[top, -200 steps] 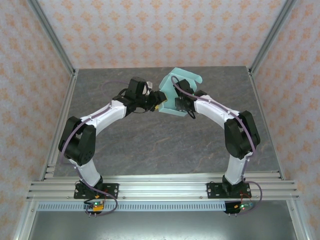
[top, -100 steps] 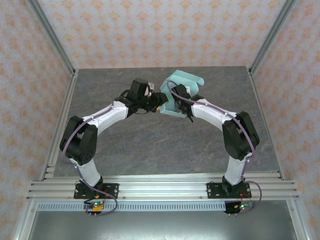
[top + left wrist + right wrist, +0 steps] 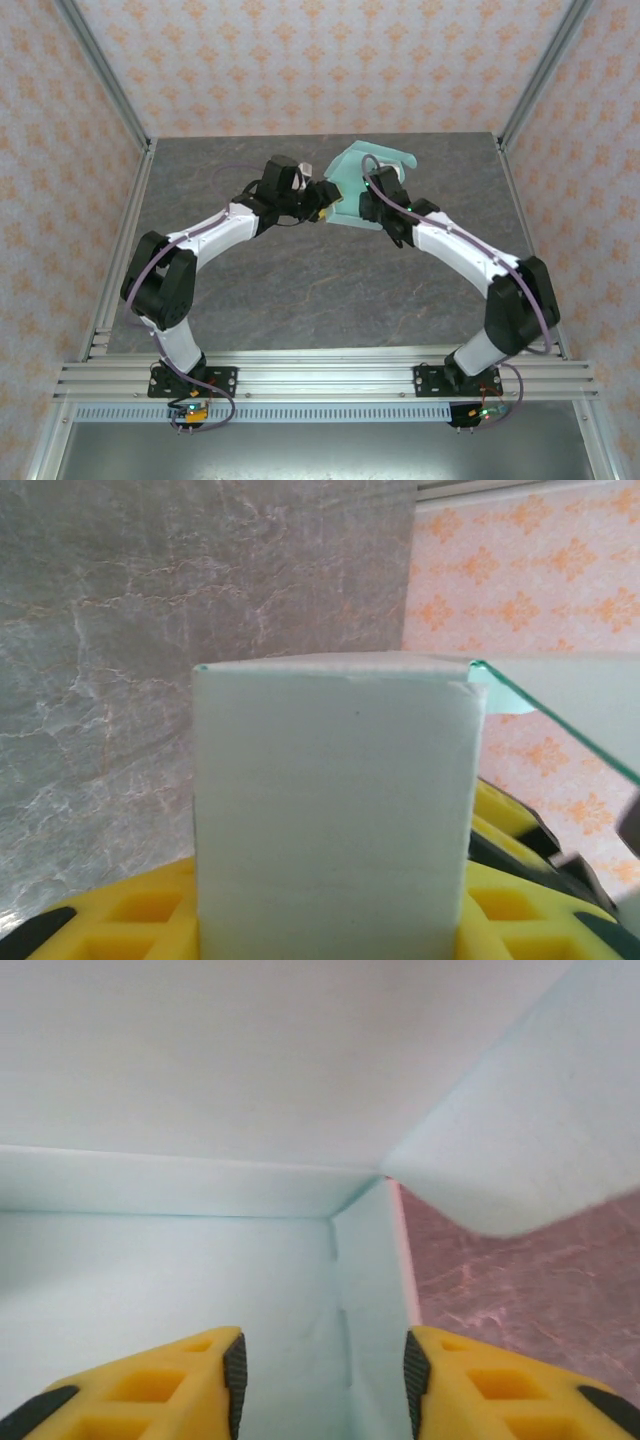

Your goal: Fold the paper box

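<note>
The paper box [image 3: 372, 160] is pale mint-blue card, partly folded, and is held above the back middle of the table. My left gripper [image 3: 324, 205] is shut on its left panel. In the left wrist view that panel [image 3: 330, 800] stands upright between the yellow fingers [image 3: 120, 920], with a flap running off to the right. My right gripper [image 3: 364, 207] is at the box's near right side and stands open. The right wrist view looks into the box's inside corner [image 3: 200, 1260], with a side wall running down between the spread fingertips of the right gripper [image 3: 322, 1380].
The grey marbled table [image 3: 300, 290] lies under both arms. Metal frame posts [image 3: 100, 70] and patterned walls close in the back and sides. An aluminium rail [image 3: 320, 375] carries the arm bases at the near edge.
The right arm's elbow has swung out to the right and its wrist has shifted right along the box. The box has tipped slightly up and right. The left gripper has kept its hold.
</note>
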